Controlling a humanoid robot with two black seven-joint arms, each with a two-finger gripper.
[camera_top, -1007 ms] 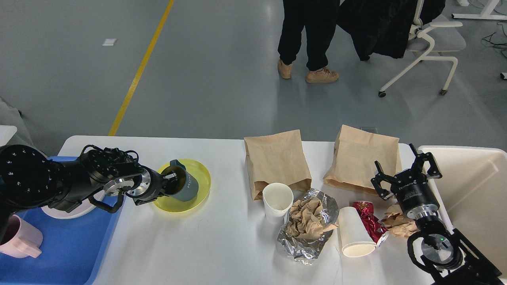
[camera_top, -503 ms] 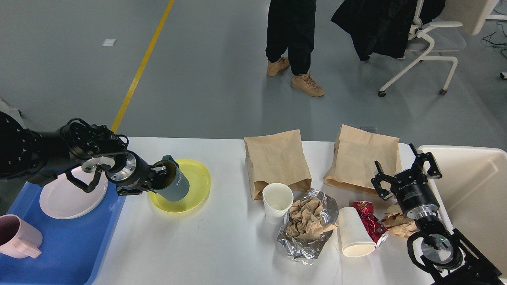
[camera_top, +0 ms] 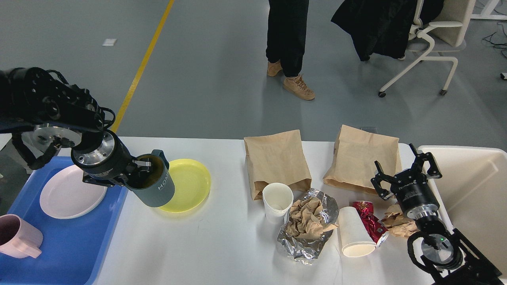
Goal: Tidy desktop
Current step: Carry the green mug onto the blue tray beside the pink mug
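Gripping a dark teal mug [camera_top: 155, 186] by its rim, one finger inside, the left gripper [camera_top: 139, 169] holds it tilted above the yellow plate [camera_top: 189, 184] near the left end of the desktop [camera_top: 206, 245] (white lettering shows on the mug's side). At the right end the right gripper [camera_top: 407, 169] hangs with fingers spread, empty, over crumpled paper [camera_top: 398, 225] beside a brown bag [camera_top: 362, 158].
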